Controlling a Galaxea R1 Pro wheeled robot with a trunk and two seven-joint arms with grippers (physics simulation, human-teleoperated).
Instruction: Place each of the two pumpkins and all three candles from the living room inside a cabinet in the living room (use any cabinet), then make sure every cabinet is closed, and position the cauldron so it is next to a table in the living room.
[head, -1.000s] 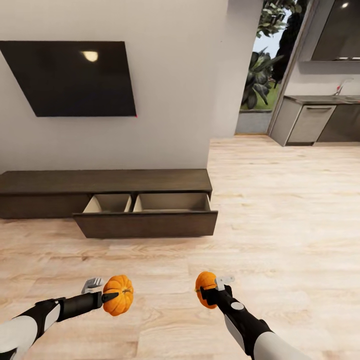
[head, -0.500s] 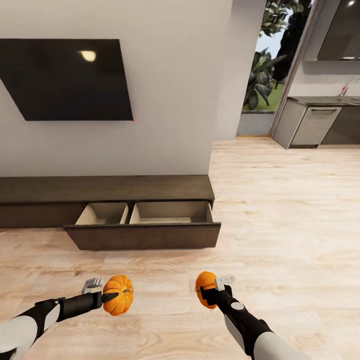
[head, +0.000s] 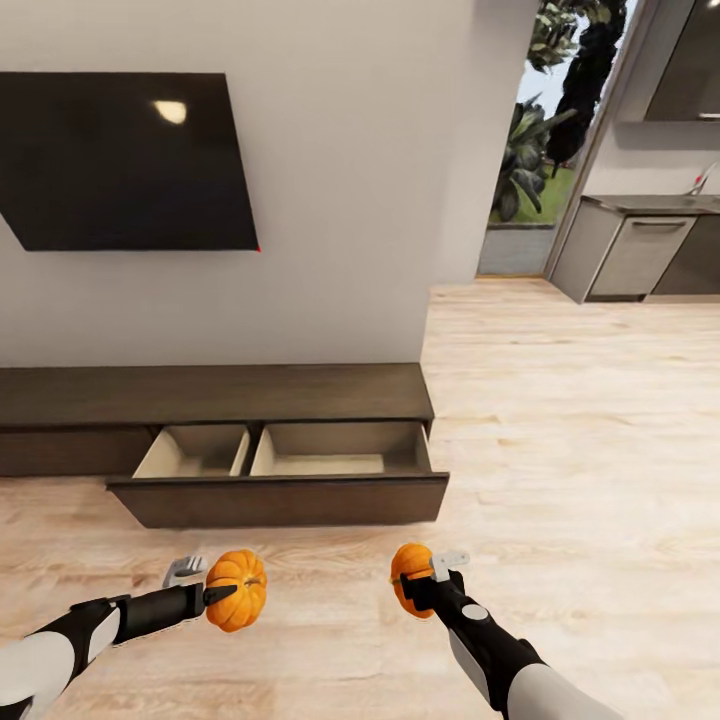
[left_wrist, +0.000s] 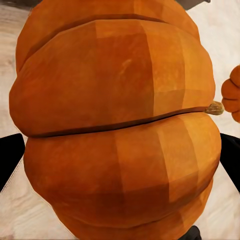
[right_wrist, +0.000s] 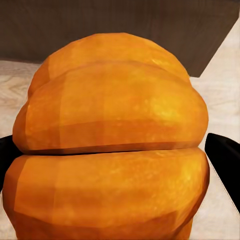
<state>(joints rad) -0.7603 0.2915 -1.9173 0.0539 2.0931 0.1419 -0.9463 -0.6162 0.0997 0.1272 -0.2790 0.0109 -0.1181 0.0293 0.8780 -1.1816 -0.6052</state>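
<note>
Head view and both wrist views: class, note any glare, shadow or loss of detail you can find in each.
Head view: a ceiling light glares off the dark TV; the open drawer shades its own front. Left wrist view: the pumpkin sits so close that its facets show. Right wrist view: the other pumpkin looks equally blocky, with the cabinet dim behind it.
</note>
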